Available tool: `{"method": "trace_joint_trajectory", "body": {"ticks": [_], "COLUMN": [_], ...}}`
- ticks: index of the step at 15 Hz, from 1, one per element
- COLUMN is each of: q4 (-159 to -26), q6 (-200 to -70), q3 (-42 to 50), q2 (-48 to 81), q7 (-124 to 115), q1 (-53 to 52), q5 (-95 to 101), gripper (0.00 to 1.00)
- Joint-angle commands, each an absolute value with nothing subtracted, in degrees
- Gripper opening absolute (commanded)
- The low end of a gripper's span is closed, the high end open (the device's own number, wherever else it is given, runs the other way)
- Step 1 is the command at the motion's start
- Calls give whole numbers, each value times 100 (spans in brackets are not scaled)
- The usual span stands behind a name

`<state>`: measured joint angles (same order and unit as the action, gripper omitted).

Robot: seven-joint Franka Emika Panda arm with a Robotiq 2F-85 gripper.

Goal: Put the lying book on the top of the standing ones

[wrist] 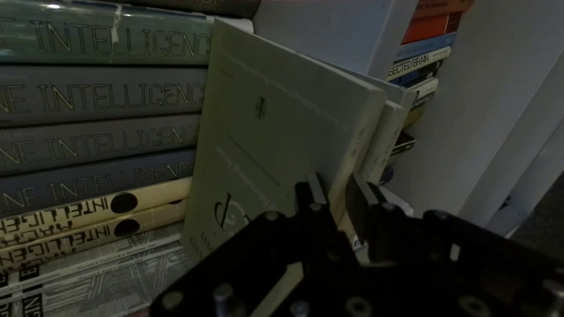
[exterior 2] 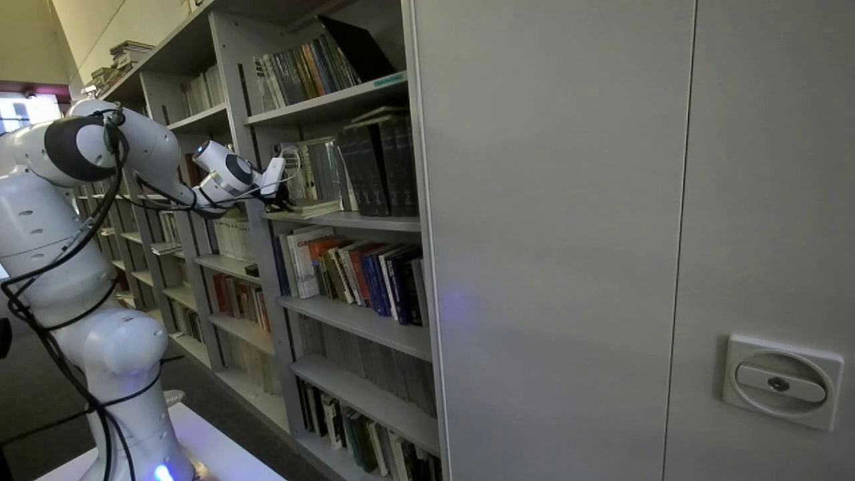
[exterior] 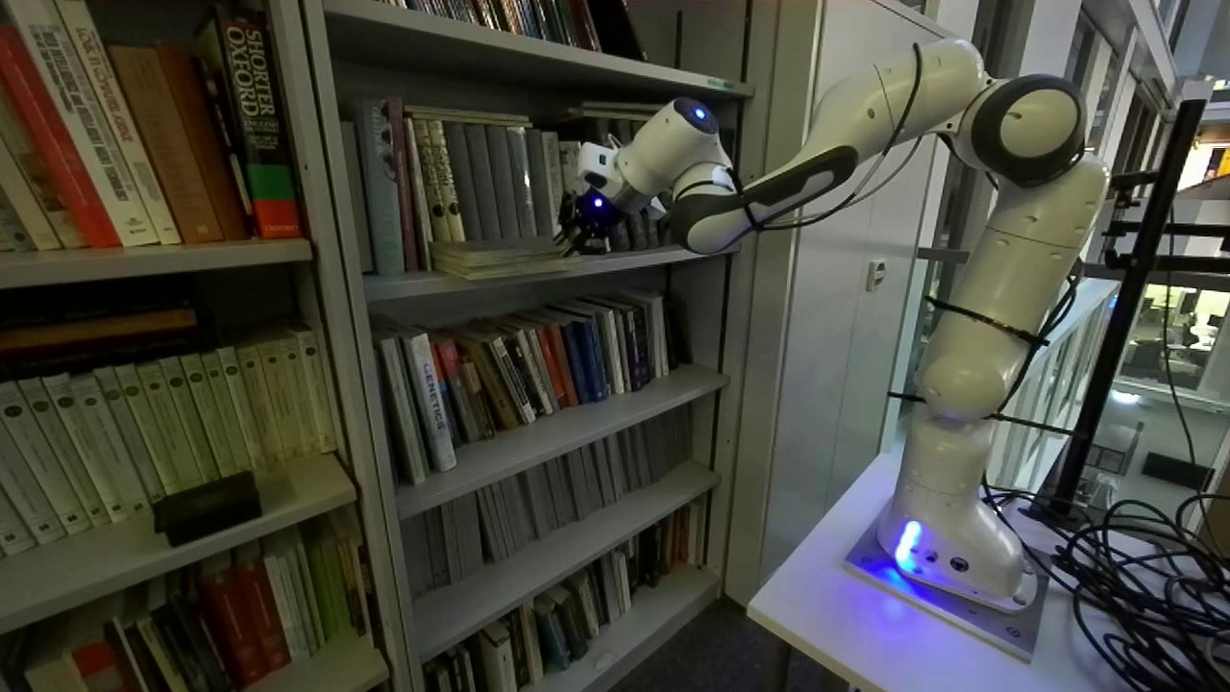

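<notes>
On the shelf, the lying book [wrist: 282,114] rests at the top of a small pale stack [exterior: 495,259], its light-green cover facing the wrist camera. Behind it rise the standing ones, upright grey and cream volumes [exterior: 490,183] whose spines [wrist: 97,97] read "Intelligence" in the wrist view. My gripper [wrist: 337,185] is at the spine side of the stack, one finger over the cover and the other beside the spine of the book below. A narrow gap remains between the fingers, with the top book's spine showing in it; whether they press on it I cannot tell.
Above the standing books runs another shelf board [exterior: 538,53]. Dark thick volumes [exterior 2: 381,167] stand right of the grey ones, close to my wrist. A row of colourful books [exterior: 538,356] fills the shelf below. A shelf board lies under the stack.
</notes>
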<state>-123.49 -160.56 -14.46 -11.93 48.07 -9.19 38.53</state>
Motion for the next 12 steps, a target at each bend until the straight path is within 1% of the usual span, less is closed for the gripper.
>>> {"method": "trace_joint_trajectory", "body": {"ticks": [1, 12], "q4": [-12417, -12616], "q6": [-16030, -15937], "q3": [-1303, -1346], "q2": [-1251, -1466], "q7": [4897, 4785], "q1": [-1048, -1045], "q5": [3841, 3945], "gripper": [4, 4]}}
